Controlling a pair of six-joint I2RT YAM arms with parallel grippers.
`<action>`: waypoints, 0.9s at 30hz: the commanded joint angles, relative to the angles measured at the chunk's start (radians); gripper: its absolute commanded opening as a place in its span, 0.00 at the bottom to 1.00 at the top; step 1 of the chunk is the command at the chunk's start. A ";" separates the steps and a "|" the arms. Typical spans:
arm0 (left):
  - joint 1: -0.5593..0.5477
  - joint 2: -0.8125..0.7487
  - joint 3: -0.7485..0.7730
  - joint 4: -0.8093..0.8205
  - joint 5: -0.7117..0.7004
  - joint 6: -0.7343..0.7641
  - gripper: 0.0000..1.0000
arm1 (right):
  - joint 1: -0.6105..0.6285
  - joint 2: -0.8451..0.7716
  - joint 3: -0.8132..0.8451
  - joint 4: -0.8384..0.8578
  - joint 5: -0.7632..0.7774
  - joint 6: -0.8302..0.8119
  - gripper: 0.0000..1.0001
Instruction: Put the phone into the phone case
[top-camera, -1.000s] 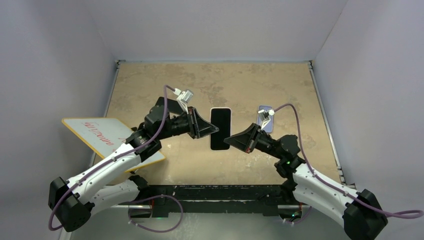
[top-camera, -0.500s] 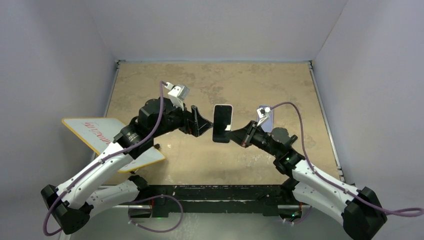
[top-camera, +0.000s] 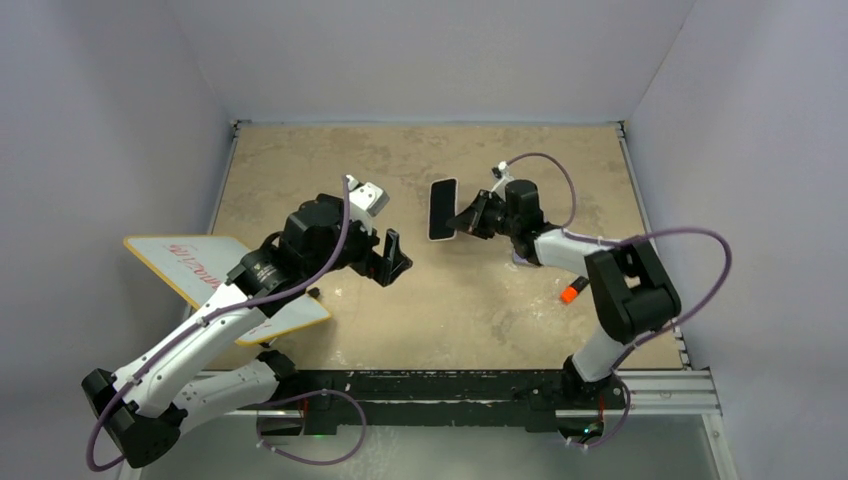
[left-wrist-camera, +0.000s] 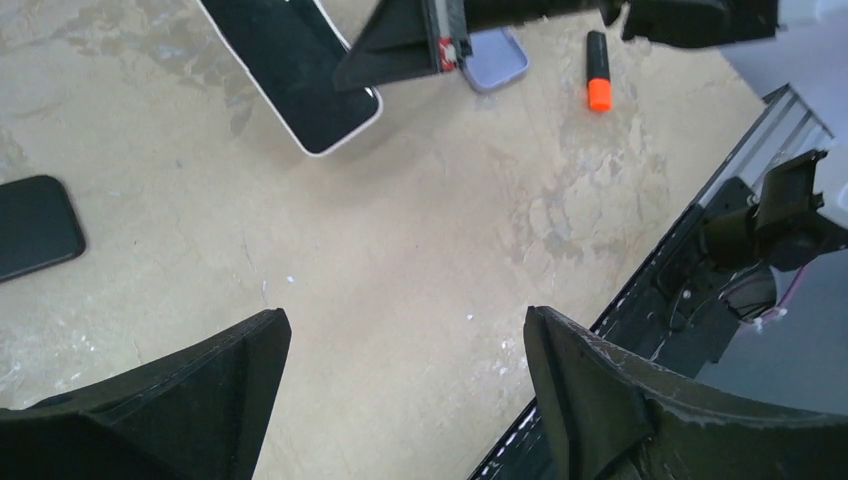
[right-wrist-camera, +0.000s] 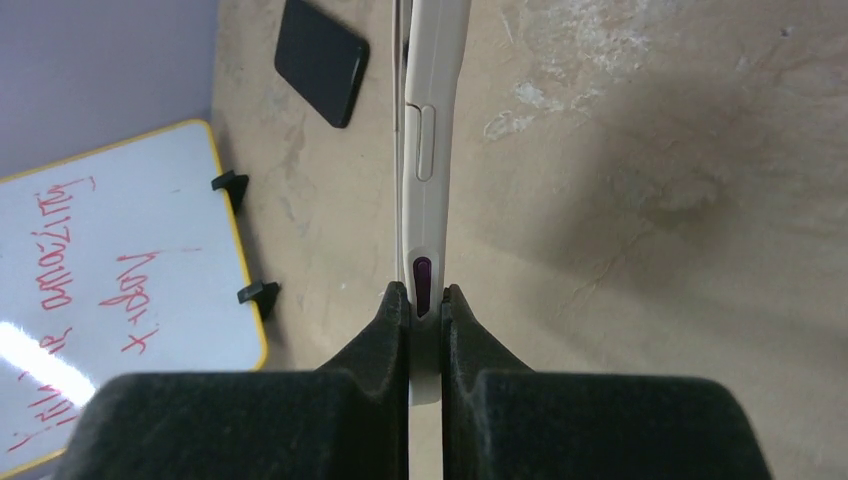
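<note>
Phone (top-camera: 443, 209) is gripped at its rim by the right claw (top-camera: 462, 218), whose two fingers (right-wrist-camera: 395, 312) are closed tight on the pale edge. It is held up roughly flat over the far middle of the table (top-camera: 450, 310), and its dark screen is shown to the overhead camera. The whiteboard (top-camera: 190, 262), marked in red, is seen at the table's left edge, partly covered by the left arm. The left claw (top-camera: 392, 258) is held wide open with nothing between its fingers, apart from the phone and nearer the table's front. The lilac phone case (left-wrist-camera: 500, 62) is laid flat on the table just beside the right claw and is largely hidden by that arm from above. A black slab (left-wrist-camera: 35, 228) is cut off at the left wrist view's edge; whether it is a phone or a case cannot be told. An orange marker (top-camera: 570, 293) is seen on the table near the case.
</note>
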 joint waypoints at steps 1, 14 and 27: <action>0.002 -0.045 -0.054 0.046 0.004 0.044 0.91 | -0.014 0.116 0.158 0.052 -0.217 -0.053 0.00; 0.003 -0.042 -0.054 0.054 0.034 0.069 0.92 | -0.016 0.290 0.345 -0.301 -0.143 -0.162 0.14; 0.002 -0.056 -0.058 0.042 0.012 0.068 0.94 | -0.022 0.186 0.382 -0.571 0.219 -0.161 0.46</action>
